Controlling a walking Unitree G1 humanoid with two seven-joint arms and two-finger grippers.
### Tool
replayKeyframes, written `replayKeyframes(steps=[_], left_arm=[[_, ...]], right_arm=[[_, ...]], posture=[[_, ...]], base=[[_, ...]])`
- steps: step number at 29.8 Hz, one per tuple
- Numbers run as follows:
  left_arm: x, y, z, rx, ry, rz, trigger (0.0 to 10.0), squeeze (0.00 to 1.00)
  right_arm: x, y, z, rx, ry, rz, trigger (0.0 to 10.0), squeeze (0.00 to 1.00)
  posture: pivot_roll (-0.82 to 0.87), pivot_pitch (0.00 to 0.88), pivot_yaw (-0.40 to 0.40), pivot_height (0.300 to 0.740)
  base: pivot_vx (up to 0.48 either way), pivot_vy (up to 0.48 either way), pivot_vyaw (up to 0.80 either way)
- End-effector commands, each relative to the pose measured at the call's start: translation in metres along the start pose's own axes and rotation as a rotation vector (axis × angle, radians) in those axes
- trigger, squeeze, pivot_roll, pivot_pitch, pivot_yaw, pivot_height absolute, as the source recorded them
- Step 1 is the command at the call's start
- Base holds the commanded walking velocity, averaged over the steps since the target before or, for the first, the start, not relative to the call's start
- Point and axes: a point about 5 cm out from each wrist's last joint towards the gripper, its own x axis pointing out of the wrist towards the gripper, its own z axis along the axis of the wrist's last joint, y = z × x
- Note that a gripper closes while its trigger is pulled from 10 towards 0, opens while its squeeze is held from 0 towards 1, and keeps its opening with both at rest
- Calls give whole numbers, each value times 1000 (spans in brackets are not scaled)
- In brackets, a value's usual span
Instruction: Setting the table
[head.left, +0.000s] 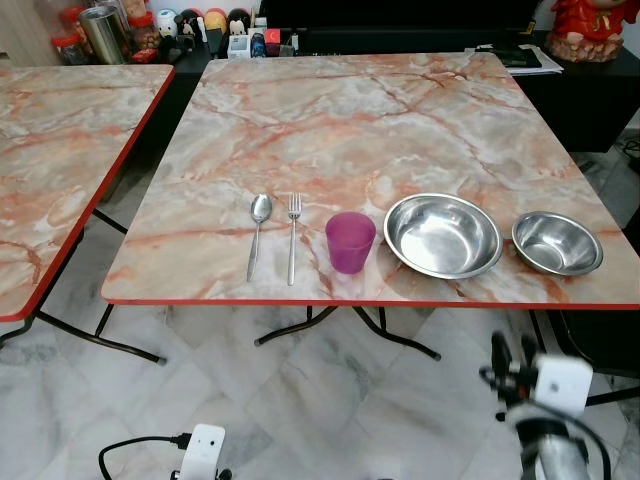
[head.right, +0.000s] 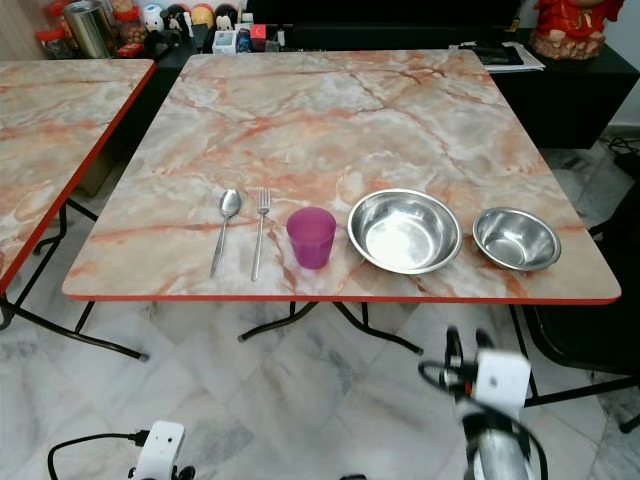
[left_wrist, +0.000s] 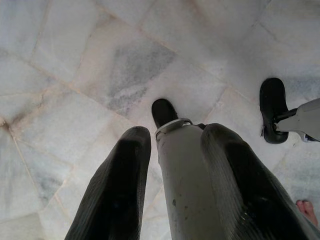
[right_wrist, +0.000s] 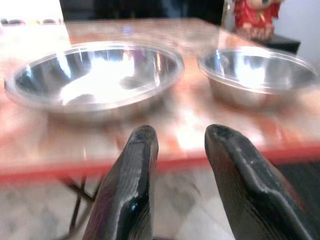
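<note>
Steel bowls beside purple cup

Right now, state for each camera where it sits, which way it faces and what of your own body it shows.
Left eye, right eye: head camera, looking forward and down at the table; right gripper low on the right.
Left wrist: aimed down at the floor, past its own fingers, a robot leg between them.
Right wrist: near the table edge, fingers apart.
Shared with the eyes: large bowl, small bowl.
</note>
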Motion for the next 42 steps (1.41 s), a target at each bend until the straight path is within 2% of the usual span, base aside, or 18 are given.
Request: replayKeyframes(steps=[1, 2, 3, 5, 6, 8, 12, 16, 18, 19, 23, 25, 26, 27, 28, 29, 34, 42], left_arm=[[-1, 0, -8, 7, 33, -5, 10000, 0], [-1, 0, -8, 6, 32, -5, 10000, 0], [-1, 0, -8, 6, 32, -5, 10000, 0], [-1, -1, -9, 5, 31, -6, 10000, 0], [-1, -1, -9, 5, 31, -6, 10000, 0], [-2, 0, -9, 5, 32, -6, 10000, 0], [-2, 2, -8, -3, 29, 3, 10000, 0], [-2, 4, -10, -3, 31, 7, 10000, 0], [-3, 4, -11, -3, 33, 8, 10000, 0], [-3, 4, -11, 0, 34, 8, 10000, 0], [-3, 4, -11, 8, 35, 5, 10000, 0], [-3, 4, -12, 10, 36, 4, 10000, 0], [-3, 4, -12, 10, 36, 4, 10000, 0], [-3, 4, -12, 10, 36, 4, 10000, 0], [-3, 4, -12, 11, 36, 4, 10000, 0], [-3, 4, -12, 12, 36, 4, 10000, 0], [-3, 4, -12, 16, 33, 0, 10000, 0], [-3, 3, -14, 22, 34, -7, 10000, 0]], right_arm=[[0, 0, 1, 14, 15, -5, 10000, 0], [12, 3, 13, 38, -11, -5, 10000, 0], [12, 3, 13, 38, -11, -5, 10000, 0], [33, 6, 27, 72, -18, -36, 10000, 0], [33, 6, 27, 72, -18, -36, 10000, 0], [44, 7, 32, 86, -5, -64, 10000, 0], [77, 19, 55, 216, -11, -81, 10000, 0], [90, 27, 65, 280, 18, -102, 10000, 0], [95, 31, 70, 359, 10, -121, 10000, 749], [95, 32, 70, 371, 17, -133, 10000, 1000], [97, 35, 67, 427, 79, -187, 10000, 1000], [97, 36, 67, 424, 95, -203, 10000, 1000], [98, 37, 67, 407, 99, -205, 10000, 929], [98, 37, 67, 407, 99, -205, 10000, 929], [98, 38, 68, 384, 109, -211, 10000, 333], [98, 37, 66, 384, 125, -224, 10000, 0], [94, 34, 57, 392, 168, -264, 10000, 0], [95, 28, 60, 399, 192, -310, 10000, 0]], posture=[[-100, 108, 32, 740], [-99, 105, 31, 740], [-99, 105, 31, 740], [-96, 106, 33, 740], [-96, 106, 33, 740], [-89, 105, 32, 740], [-74, 107, 34, 740], [-67, 109, 35, 740], [-63, 107, 34, 740], [-60, 108, 37, 740], [-60, 106, 36, 740], [-58, 105, 36, 740], [-61, 103, 36, 740], [-61, 103, 36, 740], [-60, 101, 35, 740], [-58, 99, 35, 740], [-60, 95, 34, 740], [-59, 87, 25, 740]], base=[[0, 0, 0], [0, 0, 0], [0, 0, 0], [0, 0, 0], [0, 0, 0], [0, 0, 0], [0, 0, 0], [0, 0, 0], [0, 0, 0], [0, 0, 0], [0, 0, 0], [0, 0, 0], [0, 0, 0], [0, 0, 0], [0, 0, 0], [0, 0, 0], [0, 0, 0], [0, 0, 0]])
